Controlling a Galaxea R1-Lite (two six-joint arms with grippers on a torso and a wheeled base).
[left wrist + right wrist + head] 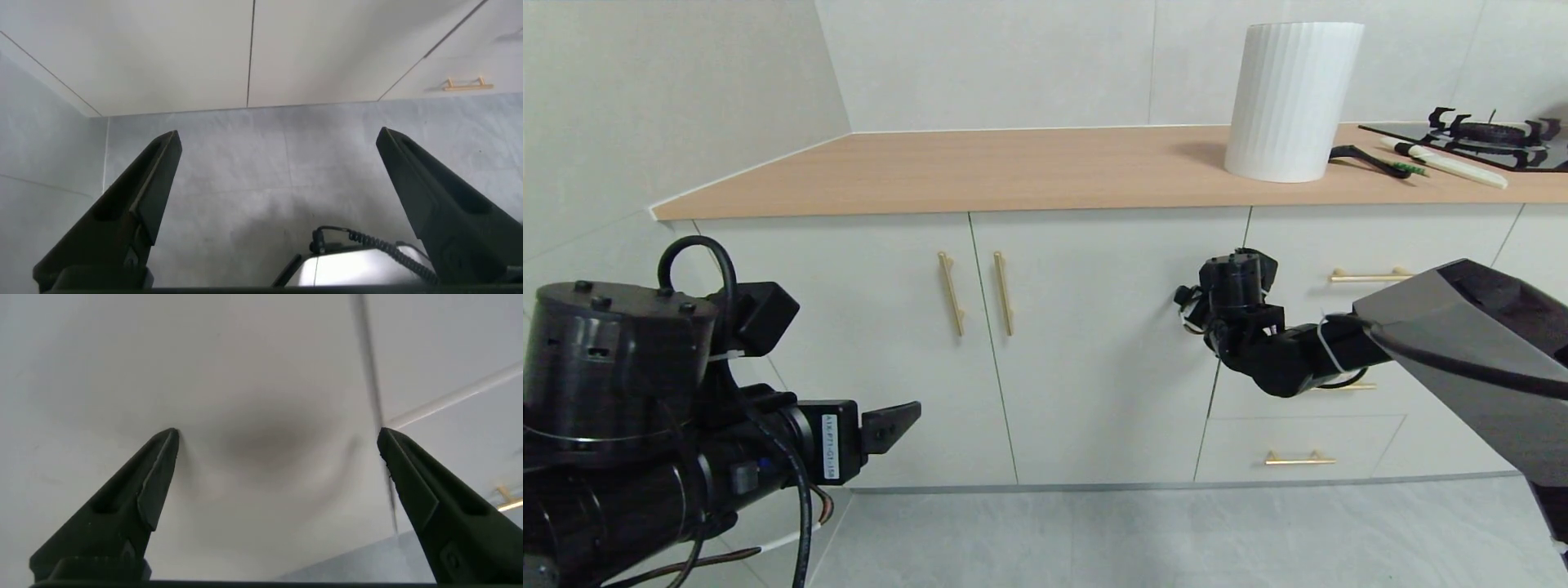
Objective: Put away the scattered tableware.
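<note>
On the wooden countertop (980,171) stands a tall white ribbed holder (1290,98). To its right lie a black utensil (1368,159) and a white utensil with a green part (1445,163). My right gripper (1233,273) is below the counter edge, close to a cabinet door; in the right wrist view the gripper (278,449) is open and empty, facing the pale door. My left gripper (894,425) hangs low at the left, in front of the cabinets; in the left wrist view it (278,163) is open with nothing between its fingers, above the grey floor.
A black gas burner (1494,135) sits at the counter's far right. The cabinet doors carry gold handles (950,292), and the drawers on the right have gold pulls (1368,276). A tiled wall closes the left side. Grey floor (1143,539) lies below.
</note>
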